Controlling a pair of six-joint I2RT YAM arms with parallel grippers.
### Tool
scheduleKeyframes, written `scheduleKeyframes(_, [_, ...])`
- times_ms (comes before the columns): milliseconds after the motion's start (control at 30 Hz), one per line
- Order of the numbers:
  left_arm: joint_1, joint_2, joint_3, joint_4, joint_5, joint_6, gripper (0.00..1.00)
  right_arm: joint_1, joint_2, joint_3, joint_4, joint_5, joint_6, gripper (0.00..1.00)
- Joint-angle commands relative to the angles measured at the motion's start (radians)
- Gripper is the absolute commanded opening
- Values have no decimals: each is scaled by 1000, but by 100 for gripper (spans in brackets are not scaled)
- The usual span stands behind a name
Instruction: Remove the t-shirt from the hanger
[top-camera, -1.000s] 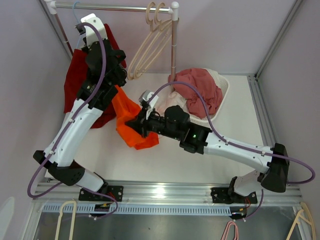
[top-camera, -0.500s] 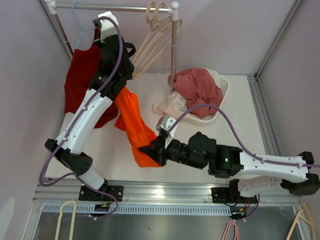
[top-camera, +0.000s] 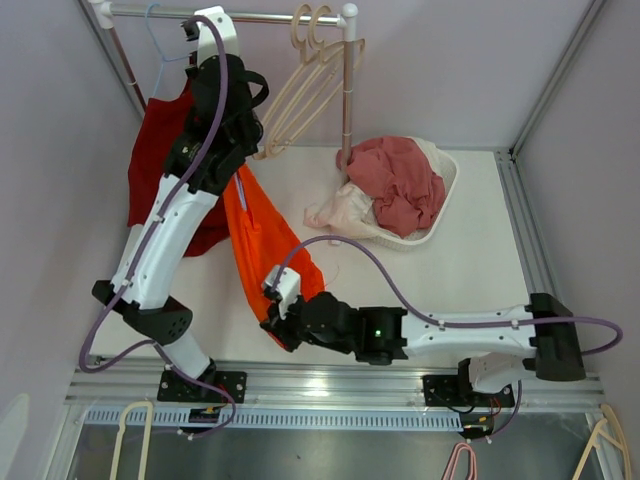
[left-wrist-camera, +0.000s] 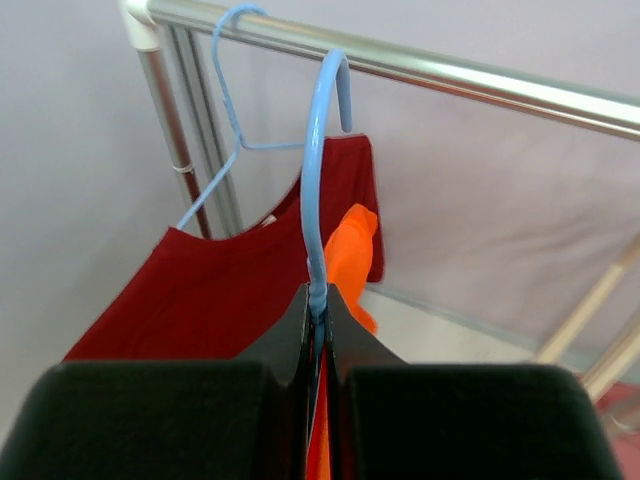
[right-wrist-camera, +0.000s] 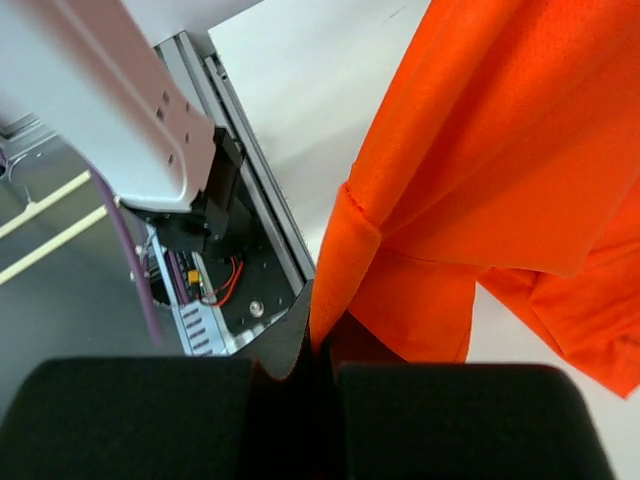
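My left gripper (left-wrist-camera: 318, 296) is shut on the neck of a blue hanger (left-wrist-camera: 316, 160), held up high with its hook just under the metal rail (left-wrist-camera: 450, 80). An orange t-shirt (top-camera: 255, 235) hangs from it and stretches down in a long strip to the table's near edge. There my right gripper (right-wrist-camera: 322, 335) is shut on a folded edge of the orange t-shirt (right-wrist-camera: 500, 150). The hanger's shoulders are hidden behind the fingers and the cloth.
A red t-shirt (top-camera: 160, 170) hangs on a second thin blue hanger (left-wrist-camera: 225, 110) on the rail, just left of my left arm. Cream hangers (top-camera: 300, 90) hang at the rail's right end. A white basket (top-camera: 447, 185) of pink clothes stands at the back right.
My left arm has kept the hanger up by the rail. My right gripper has pulled the shirt's lower end toward the near-left edge, drawing the orange cloth out long.
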Motion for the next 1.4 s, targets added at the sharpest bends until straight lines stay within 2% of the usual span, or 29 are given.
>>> scheduleKeyframes(0, [1,-38,155,-122,104,-110,1,-8,83,67,-17,-125,31,0])
scheduleKeyframes(167, [-30,-199,59,-316,271,-313,1,-151,110,115,-28,-144,28,0])
scheduleKeyframes(333, [-30,-374,-36,-544,562,-415,1,-287,82,143,-77,-116,39,0])
scheduleKeyframes(433, [-30,-442,-93,-653,689,-429,1,-353,65,166,-91,-110,22,0])
scheduleKeyframes(567, [-29,-577,-197,-796,751,-419,1,-398,86,215,-143,-73,18,0])
scheduleKeyframes(633, [-29,-620,-214,-847,783,-401,1,-435,113,247,-194,-61,27,0])
scheduleKeyframes(733, [-35,-666,-185,-959,908,-360,1,-479,149,252,-206,-88,42,0])
scheduleKeyframes(833, [-36,-736,-231,-959,908,-375,1,-473,160,238,-166,-180,30,0])
scheduleKeyframes(900, [-38,-770,-255,-944,874,-387,1,-464,174,232,-149,-251,33,13])
scheduleKeyframes(933, [-36,-782,-261,-924,879,-387,1,-458,177,220,-143,-307,38,27])
scheduleKeyframes(1033, [-38,-804,-304,-867,911,-386,1,-452,159,171,-88,-340,50,21])
scheduleKeyframes(1167, [-38,-838,-358,-789,899,-381,1,-467,145,95,-77,-401,31,21])
scheduleKeyframes(1367, [-38,-933,-404,-688,647,-412,1,-482,215,60,-79,-348,76,27])
